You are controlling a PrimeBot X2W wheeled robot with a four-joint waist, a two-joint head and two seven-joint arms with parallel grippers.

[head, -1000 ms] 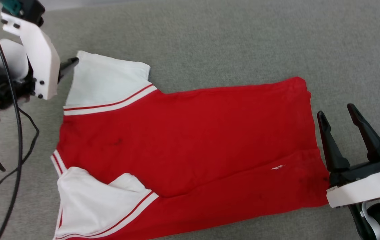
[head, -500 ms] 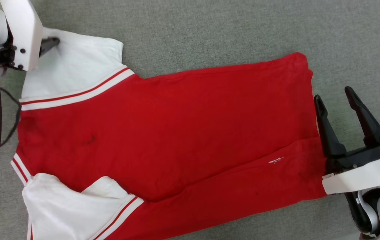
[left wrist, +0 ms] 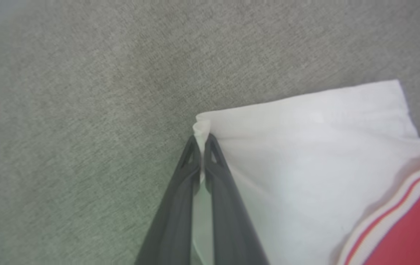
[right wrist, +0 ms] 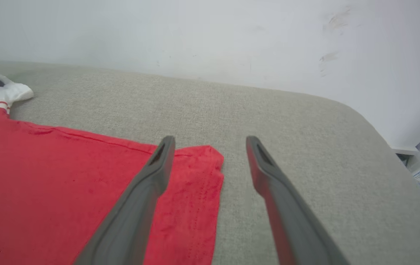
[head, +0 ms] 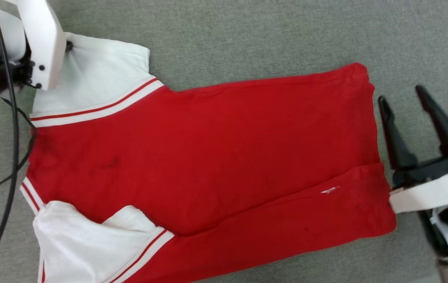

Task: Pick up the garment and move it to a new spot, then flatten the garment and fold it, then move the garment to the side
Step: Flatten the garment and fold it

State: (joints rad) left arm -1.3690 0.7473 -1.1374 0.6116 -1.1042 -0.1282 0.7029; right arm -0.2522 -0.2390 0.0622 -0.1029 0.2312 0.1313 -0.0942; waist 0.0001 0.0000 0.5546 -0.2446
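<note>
Now left hand (left wrist: pixel 202 146) is pinching sleeve (left wrist: pixel 305 147) corner of shirt (head: pixel 208 157), right hand (head: pixel 401 95) is hovering wide open, probably needing hem (right wrist: pixel 215 176) grab for flattening.

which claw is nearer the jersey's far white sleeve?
Left. The left claw is shut on the far white sleeve; the right claw hangs open beside the red hem at the other end of the jersey.

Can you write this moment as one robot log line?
left gripper: shut on garment sleeve corner | right gripper: open, by hem | garment: lying mostly flat
</note>
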